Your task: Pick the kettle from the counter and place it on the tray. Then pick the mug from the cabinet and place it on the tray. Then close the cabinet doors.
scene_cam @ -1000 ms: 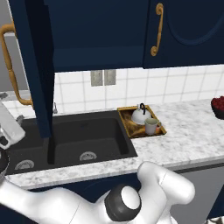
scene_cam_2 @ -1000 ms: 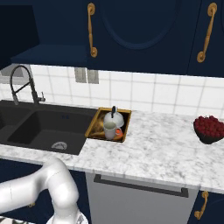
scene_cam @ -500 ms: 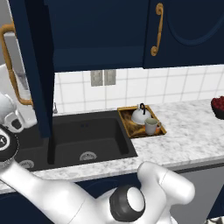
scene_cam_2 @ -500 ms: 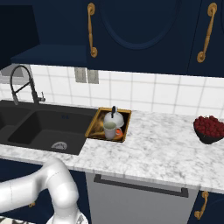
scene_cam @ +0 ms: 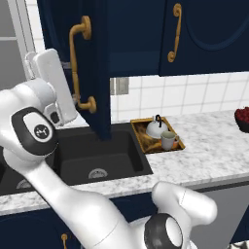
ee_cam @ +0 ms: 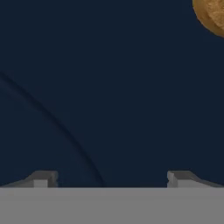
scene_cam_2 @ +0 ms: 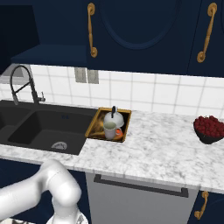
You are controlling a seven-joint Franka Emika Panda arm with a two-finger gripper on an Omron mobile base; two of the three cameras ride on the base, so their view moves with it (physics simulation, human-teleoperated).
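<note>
The kettle (scene_cam: 156,127) (scene_cam_2: 113,118) and the mug (scene_cam: 168,141) (scene_cam_2: 109,130) both stand on the tray (scene_cam: 141,133) (scene_cam_2: 94,127) on the counter (scene_cam: 209,141) (scene_cam_2: 162,146). The cabinet (scene_cam_2: 48,54) is open on its left side, its navy shelf showing. Its left door (scene_cam: 95,73) stands partly swung out, with a brass handle (scene_cam: 80,68) (ee_cam: 212,13). My gripper (scene_cam: 74,99) (ee_cam: 109,179) is open and empty, raised close against that door's outer face (ee_cam: 109,87) beside the handle. The right door (scene_cam: 204,34) (scene_cam_2: 144,30) is shut.
A black double sink (scene_cam: 97,158) (scene_cam_2: 39,124) with a faucet (scene_cam_2: 19,81) lies left of the tray. A dark bowl of red fruit (scene_cam: 241,119) (scene_cam_2: 210,129) sits at the counter's right end. My white arm (scene_cam: 58,194) rises across the lower left.
My arm has risen from low at the left up to the open left door. That door has swung rightward, toward the cabinet. Tray, kettle and mug stay put.
</note>
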